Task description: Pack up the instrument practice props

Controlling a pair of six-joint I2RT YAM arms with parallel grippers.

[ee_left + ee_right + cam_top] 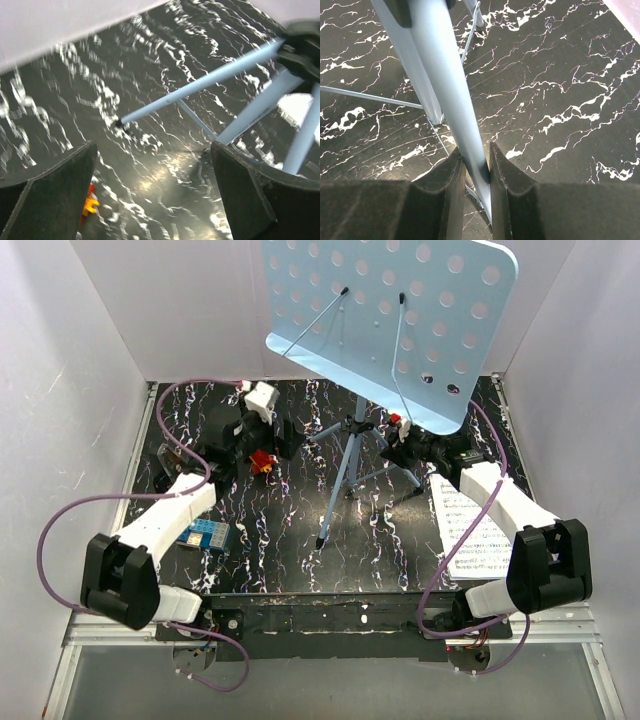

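Observation:
The light-blue music stand (400,320) stands upright mid-table, its perforated desk plate tilted over the thin pole (358,420) and tripod legs (335,495). My right gripper (476,155) is shut on one light-blue tube of the stand (445,75), low by the tripod; from above the right gripper (408,450) sits at the stand's right side. My left gripper (154,150) is open with nothing between its fingers, hovering over the table just short of a stand leg (200,87); from above the left gripper (288,440) is left of the pole. A white sheet-music page (470,530) lies under the right arm.
A small red-and-yellow object (262,462) lies by the left gripper, showing beside its left finger as the red-and-yellow object (89,205). A blue block (205,537) rests under the left forearm. White walls enclose the black marbled table (270,540) on three sides.

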